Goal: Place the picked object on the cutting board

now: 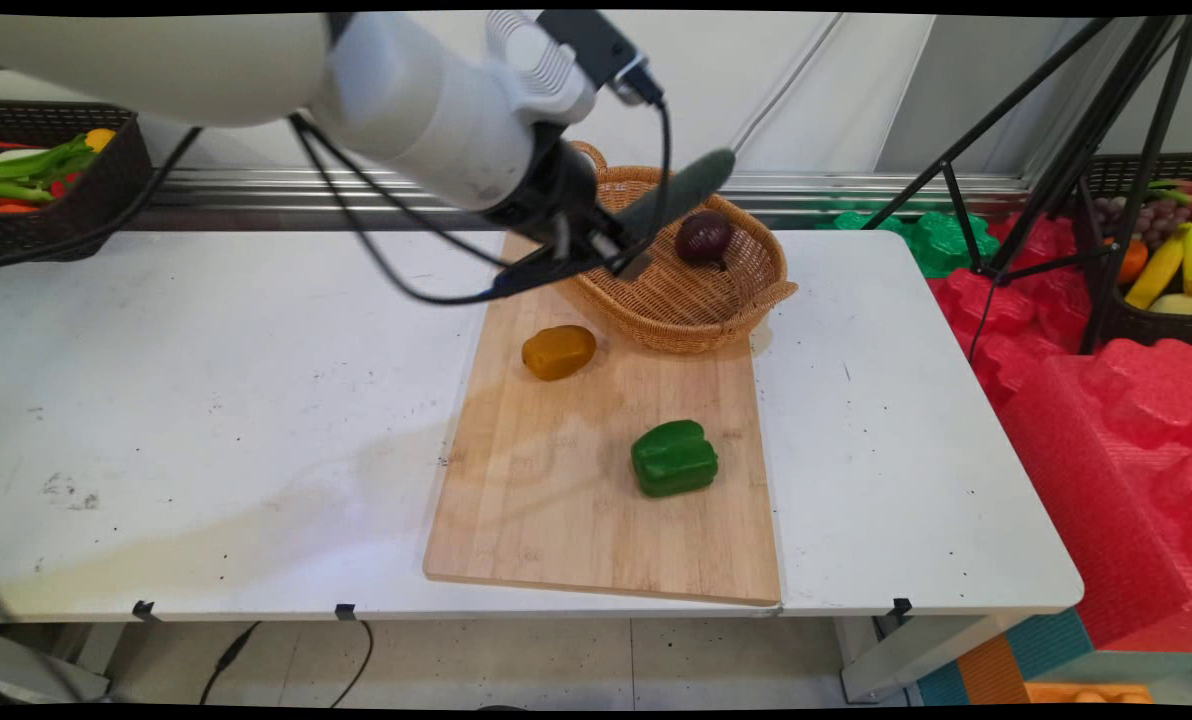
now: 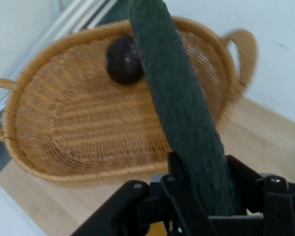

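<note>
I have the jaws [image 1: 624, 258] clamped on one end of a dark green cucumber [image 1: 681, 192], holding it above the wicker basket [image 1: 691, 310] at the counter's [image 1: 206, 400] far edge. A dark purple onion [image 1: 704, 237] lies inside the basket.

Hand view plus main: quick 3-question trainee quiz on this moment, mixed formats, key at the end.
1. True or false: the hand is shut on the cucumber.
2. What already lies inside the wicker basket? A) green pepper B) dark red onion C) banana
3. Fill in: the yellow-orange potato and the green pepper both lie on the ____.

Key:
1. True; the cucumber sticks out from between the fingers, over the basket.
2. B, the dark red onion.
3. wooden board.
</note>
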`<state>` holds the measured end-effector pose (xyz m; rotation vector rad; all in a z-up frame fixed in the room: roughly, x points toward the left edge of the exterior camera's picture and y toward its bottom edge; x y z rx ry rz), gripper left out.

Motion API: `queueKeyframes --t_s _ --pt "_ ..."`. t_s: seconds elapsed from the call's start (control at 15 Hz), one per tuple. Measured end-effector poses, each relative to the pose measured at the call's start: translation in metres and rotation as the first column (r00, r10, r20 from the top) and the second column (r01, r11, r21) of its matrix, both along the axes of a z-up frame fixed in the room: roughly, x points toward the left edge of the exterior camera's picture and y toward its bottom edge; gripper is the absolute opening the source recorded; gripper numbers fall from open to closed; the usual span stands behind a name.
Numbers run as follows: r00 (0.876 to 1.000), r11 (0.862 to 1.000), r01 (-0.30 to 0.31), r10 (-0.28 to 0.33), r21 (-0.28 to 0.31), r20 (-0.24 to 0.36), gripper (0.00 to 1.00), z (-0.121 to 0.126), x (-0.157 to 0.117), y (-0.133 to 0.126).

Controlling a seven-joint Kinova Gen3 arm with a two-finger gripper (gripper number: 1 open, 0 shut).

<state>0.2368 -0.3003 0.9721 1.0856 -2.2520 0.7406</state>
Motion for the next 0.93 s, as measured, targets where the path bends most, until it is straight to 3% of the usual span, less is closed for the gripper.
queueKeyframes --t_s 0.4,0.73,0.93 --pt "0.984 0.987 0.155 -0.158 0.050 0.078 0.00 -0.009 0.017 0.034" --pt "0.951 0.959 0.265 -0.277 0.099 0.138 0.00 -0.034 0.025 0.045" --pt "0.920 0.936 0.328 -0.348 0.131 0.182 0.00 -0.057 0.028 0.040"
